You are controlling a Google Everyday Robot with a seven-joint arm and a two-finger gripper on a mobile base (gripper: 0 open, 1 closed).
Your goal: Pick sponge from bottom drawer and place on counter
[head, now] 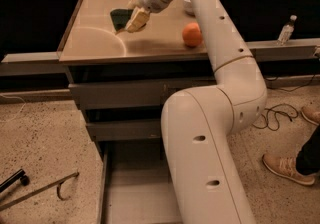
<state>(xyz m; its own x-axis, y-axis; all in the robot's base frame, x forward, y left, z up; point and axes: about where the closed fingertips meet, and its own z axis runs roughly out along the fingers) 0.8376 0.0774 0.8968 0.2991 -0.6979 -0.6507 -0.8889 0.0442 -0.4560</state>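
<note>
Hovering low over the middle of the counter (95, 48), the gripper (133, 15) hung at the end of the white arm (225, 68), which reached up and across from the lower right. Its tan tip touched the right edge of the sponge (120, 18); it clasped the sponge. The dark green sponge was over the counter's middle, just beyond a faint curved mark. An orange ball (192, 34) lay well to the right on the same top, and a white bowl (187, 4) showed partly behind the arm. Below, the bottom drawer (130, 193) stood pulled out. A water bottle (286, 29) stood on a ledge at the far right, and a shoe (286, 168) rested on the speckled floor.
</note>
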